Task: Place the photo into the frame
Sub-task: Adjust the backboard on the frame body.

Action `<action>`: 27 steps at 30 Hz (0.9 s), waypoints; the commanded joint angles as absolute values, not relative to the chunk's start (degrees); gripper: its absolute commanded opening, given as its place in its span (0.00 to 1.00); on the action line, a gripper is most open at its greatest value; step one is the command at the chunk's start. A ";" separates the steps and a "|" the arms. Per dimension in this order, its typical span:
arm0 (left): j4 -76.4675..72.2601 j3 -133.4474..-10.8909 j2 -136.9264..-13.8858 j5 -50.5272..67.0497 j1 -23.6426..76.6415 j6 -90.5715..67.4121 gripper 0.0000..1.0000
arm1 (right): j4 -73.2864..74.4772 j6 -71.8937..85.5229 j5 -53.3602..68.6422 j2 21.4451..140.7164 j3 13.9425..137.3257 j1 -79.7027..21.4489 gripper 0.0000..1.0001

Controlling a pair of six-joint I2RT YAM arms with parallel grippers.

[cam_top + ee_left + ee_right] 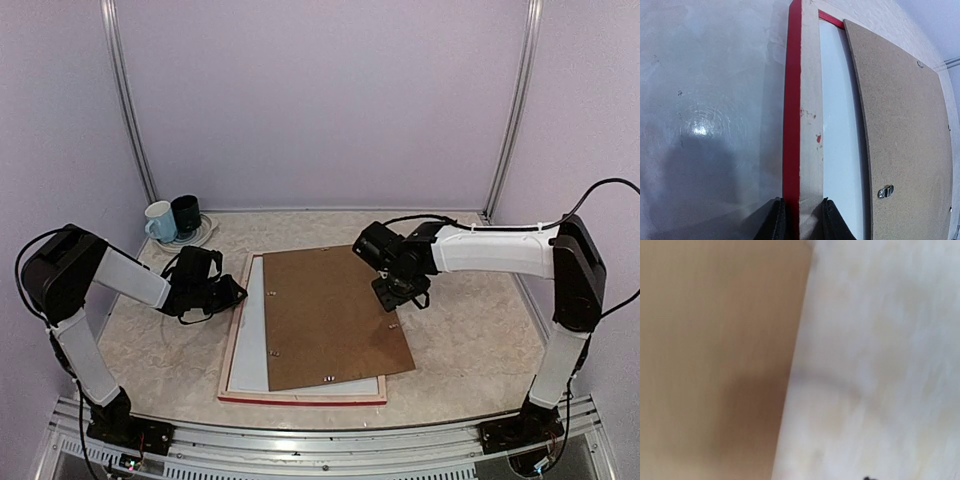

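Assembly stood at the backing stage. The frame (300,393) lay face down on the table (460,340), pale wood upward. The photo (258,330) sat inside it, its white back showing along the left side. Over the photo lay the backing board (335,315), skewed, its near right corner reaching out past the frame. The left claw (802,225) was closed narrowly on the frame's left rail, one finger on either side. The right claw (402,292) hung at the board's right edge. Its wrist view was a blur, so I could not tell whether its jaws were wide or narrow, or perhaps touching the board. By my judgement, the next move called for squaring the board. That meant nudging it left and turning it until it dropped within the rails, with the frame kept from sliding.
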State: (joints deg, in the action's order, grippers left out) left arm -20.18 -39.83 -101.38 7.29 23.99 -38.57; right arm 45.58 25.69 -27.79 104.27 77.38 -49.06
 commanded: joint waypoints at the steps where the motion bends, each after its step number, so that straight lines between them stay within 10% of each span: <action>1: -19.21 -38.59 -103.52 13.53 24.17 -40.91 0.20 | 42.38 21.89 -28.50 109.65 82.95 -44.09 0.55; 27: -20.22 -38.06 -104.40 14.48 23.47 -41.47 0.21 | 42.13 17.55 -30.65 131.08 106.17 -34.96 0.56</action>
State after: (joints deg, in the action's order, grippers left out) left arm -22.31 -39.46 -102.08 9.43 23.29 -38.74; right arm 41.71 17.65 -29.87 129.58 105.14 -35.92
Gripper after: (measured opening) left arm 0.208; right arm 0.560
